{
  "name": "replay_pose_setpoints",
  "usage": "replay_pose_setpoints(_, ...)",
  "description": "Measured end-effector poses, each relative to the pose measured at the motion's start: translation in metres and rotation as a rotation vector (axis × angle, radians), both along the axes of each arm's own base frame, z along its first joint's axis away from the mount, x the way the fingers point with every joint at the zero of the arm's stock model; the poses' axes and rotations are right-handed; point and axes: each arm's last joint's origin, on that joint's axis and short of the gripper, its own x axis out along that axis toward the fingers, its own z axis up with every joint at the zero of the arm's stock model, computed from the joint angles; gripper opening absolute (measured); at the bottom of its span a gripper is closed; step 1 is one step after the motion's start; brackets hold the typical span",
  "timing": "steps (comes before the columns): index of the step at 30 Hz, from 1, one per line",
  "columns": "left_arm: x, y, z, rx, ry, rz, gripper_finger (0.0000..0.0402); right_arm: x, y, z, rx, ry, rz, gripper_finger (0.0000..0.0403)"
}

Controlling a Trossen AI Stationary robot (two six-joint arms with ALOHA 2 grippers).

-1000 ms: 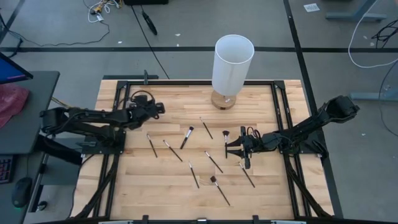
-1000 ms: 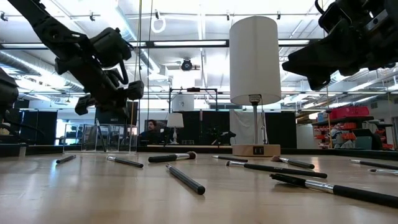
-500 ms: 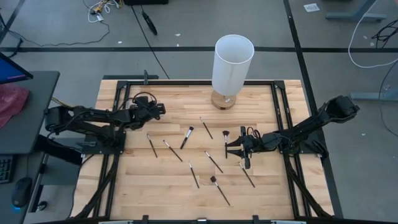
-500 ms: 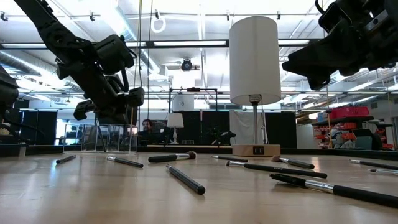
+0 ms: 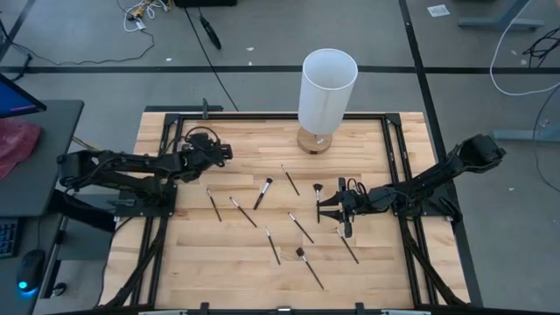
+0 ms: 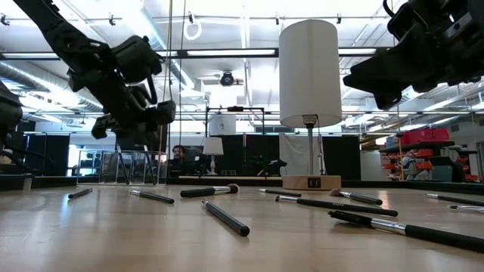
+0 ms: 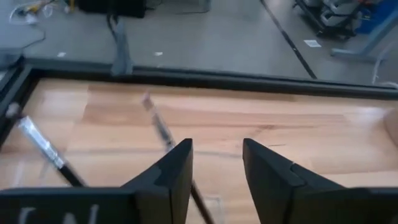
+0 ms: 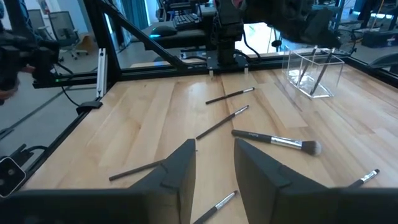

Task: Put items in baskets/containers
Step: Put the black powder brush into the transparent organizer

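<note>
Bare wood rings the scattered brushes [image 5: 262,193]; left gripper [image 5: 220,152] hovers near the box [image 8: 313,71], jaws apart, empty; right gripper [image 5: 320,211] over the brushes, also open and empty.

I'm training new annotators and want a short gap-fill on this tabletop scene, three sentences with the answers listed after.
1. The tall white cylinder on a wooden base stands at the table's ____ edge.
2. The small transparent plastic container holds brushes and sits below the ____ gripper.
3. The right gripper hangs with its fingers ____ above thin black-handled makeup brushes lying on the pale wooden table.

Answers: far; left; open
</note>
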Motion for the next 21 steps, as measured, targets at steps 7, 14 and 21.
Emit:
replay_pose_setpoints(7, 0.019, -0.017, 0.040, 0.050, -0.034, -0.213, 0.0137, 0.000, 0.000, 0.000, -0.001, 0.003, 0.000, 0.0114)
replay_pose_setpoints(14, 0.050, -0.072, 0.070, 0.112, -0.032, -0.498, 0.0113, 0.000, 0.000, 0.000, -0.007, 0.003, 0.001, 0.0114)
replay_pose_setpoints(21, 0.078, -0.148, 0.061, 0.128, -0.001, -0.682, 0.0086, 0.000, 0.000, -0.002, -0.015, 0.019, 0.001, 0.0114)
